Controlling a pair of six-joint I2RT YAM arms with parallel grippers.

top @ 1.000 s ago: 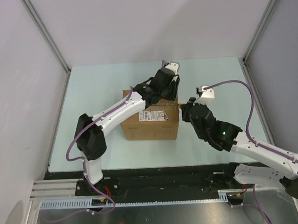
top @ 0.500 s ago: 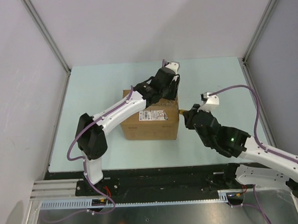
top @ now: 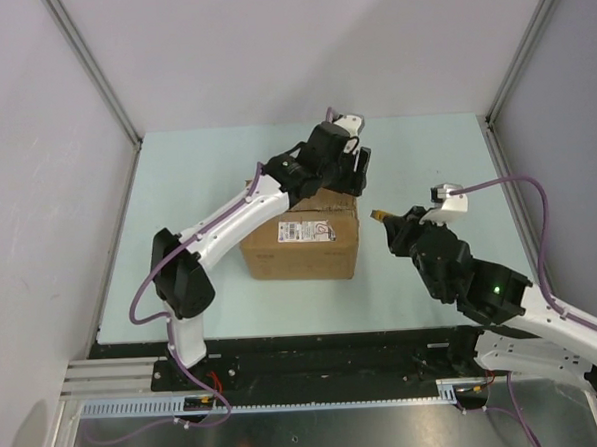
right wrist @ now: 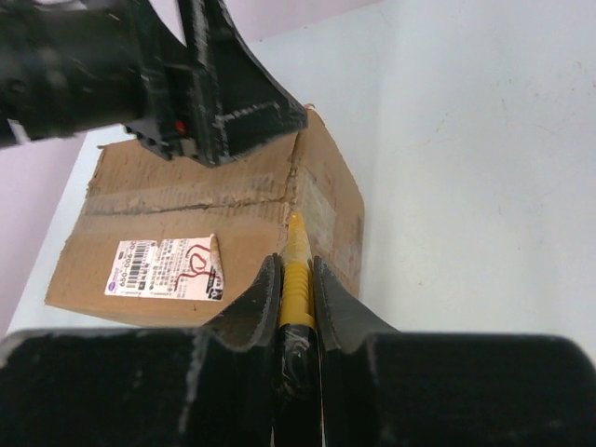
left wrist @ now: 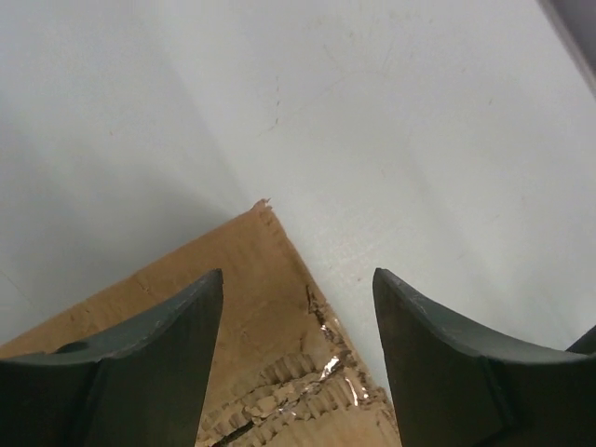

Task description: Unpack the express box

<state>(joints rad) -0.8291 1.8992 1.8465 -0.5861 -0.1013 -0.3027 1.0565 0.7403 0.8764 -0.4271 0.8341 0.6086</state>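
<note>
The express box [top: 302,245] is a brown carton with a white barcode label [top: 310,230] on top, and its flaps lie flat. My left gripper [top: 353,174] is open and empty over the box's far right corner. The left wrist view shows that torn, taped corner [left wrist: 279,363] between the spread fingers [left wrist: 158,345]. My right gripper [top: 391,222] is shut on a yellow cutter [right wrist: 297,270] and sits just right of the box, apart from it, with the tip pointing at the box's right edge [right wrist: 307,200]. The label also shows in the right wrist view [right wrist: 168,267].
The pale green table [top: 196,179] is walled by grey panels with metal frame posts [top: 90,69] at left and right. The left arm [top: 228,222] reaches across the box's left half. A purple cable [top: 517,187] loops over the right arm.
My right gripper has drawn back to the right, away from the box's right side, still holding the cutter. My left gripper has risen slightly and opened wider.
</note>
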